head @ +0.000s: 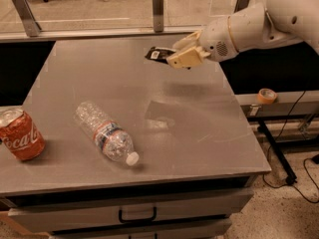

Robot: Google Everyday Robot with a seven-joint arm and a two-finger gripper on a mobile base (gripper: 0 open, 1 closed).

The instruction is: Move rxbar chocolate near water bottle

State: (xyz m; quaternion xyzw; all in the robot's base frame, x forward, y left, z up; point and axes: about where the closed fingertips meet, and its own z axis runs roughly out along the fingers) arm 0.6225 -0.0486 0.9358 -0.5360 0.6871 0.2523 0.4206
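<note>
**Camera view.** The gripper [175, 55] hangs over the far part of the grey table [214, 133]. Its two tan fingers are clamped on one end of the rxbar chocolate [156, 54]. The black wrapper juts out past the fingertips, away from the arm. A soft shadow on the tabletop below the pincer suggests the bar is held clear of the surface.

The water bottle [104, 138] lies on its side, well apart from the pincer, toward the near edge, with its white cap pointing at that edge. A red Coca-Cola can [20, 134] stands farther from the pincer than the bottle, at the table's side edge.

**Hazards, as judged from this arrangement:**
- The hold is on one end only, so the thin, flat bar could pivot or slide out during the carry.
- The bottle rests on its round side, so a nudge from the fingers or the bar could roll it toward the near edge.
- A release from too high could let the slick wrapper skid away from the bottle.
- A set-down past the bottle would leave the bar closer to the can.
</note>
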